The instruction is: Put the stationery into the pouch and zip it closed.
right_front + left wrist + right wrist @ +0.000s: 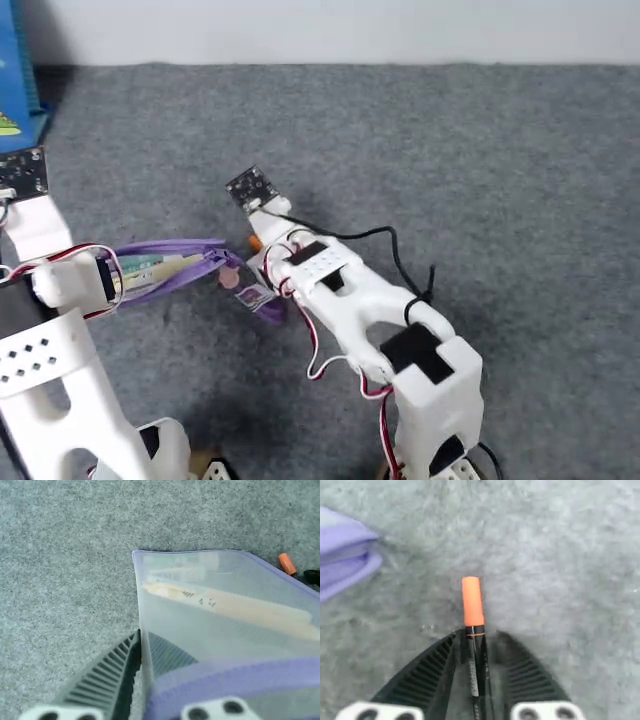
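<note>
This looks like a robotics lab or a maker's test bench, not a home or a shop. The surface (480, 150) is covered in plain grey carpet-like felt and ends at a bare white wall (350, 30). Two arms of white printed plastic stand on it, the left arm (60, 380) and the right arm (420, 370). Red, white and black wires (310, 350) run loose along their joints, and bare circuit boards (250, 187) sit at their wrists. A blue box (15, 80) stands at the far corner by the wall, cut off by the view's edge.
</note>
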### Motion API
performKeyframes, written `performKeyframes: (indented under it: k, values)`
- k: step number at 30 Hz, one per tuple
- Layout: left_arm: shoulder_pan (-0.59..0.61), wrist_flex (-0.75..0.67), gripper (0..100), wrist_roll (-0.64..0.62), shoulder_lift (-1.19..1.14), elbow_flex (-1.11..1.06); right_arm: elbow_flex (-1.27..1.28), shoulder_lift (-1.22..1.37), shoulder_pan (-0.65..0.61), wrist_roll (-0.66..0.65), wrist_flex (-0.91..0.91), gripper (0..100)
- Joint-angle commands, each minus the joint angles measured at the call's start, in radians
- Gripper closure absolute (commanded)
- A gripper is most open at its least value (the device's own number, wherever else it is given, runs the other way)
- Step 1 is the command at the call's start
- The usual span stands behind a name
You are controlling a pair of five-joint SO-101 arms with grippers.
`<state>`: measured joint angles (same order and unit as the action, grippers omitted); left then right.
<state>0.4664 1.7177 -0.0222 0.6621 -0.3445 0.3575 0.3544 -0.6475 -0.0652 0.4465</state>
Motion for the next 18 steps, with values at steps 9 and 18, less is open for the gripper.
performKeyframes:
  k: [9, 18]
  values:
    - [-0.011, 0.002, 99, -0.011, -0.006, -0.002, -0.043, -0.335, 0.065, -0.006, 0.346, 99.1]
    - [-0.008, 0.006, 99, -0.011, -0.006, -0.002, -0.041, -0.509, 0.082, -0.06, 0.644, 99.1]
